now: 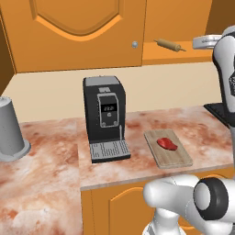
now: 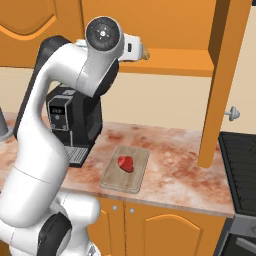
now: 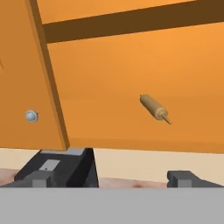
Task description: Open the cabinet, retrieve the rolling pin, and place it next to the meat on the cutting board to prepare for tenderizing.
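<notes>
The gripper [image 3: 111, 177] is standing spread wide, with its fingertips [image 3: 181, 177] far apart and holding nothing. Below, the meat [image 1: 167, 144] is lying on the board [image 1: 168, 148], just beside the coffee machine [image 1: 104, 117]. Further back, the cabinet [image 2: 217, 80] is standing open, and the pin [image 3: 154, 108] is lying on its shelf [image 1: 176, 57], probably slanted.

We are looking at a rendered kitchen. A mottled reddish marble tabletop [image 1: 50, 183] is running along a plain cream wall [image 1: 174, 87]. A black coffee machine [image 1: 104, 117] is standing on it, and a grey cylindrical container [image 1: 10, 131] is sitting at the left. Orange cupboard fronts [image 2: 165, 230] are lining the space below. A black stovetop [image 2: 240, 165] is bordering the right end.
</notes>
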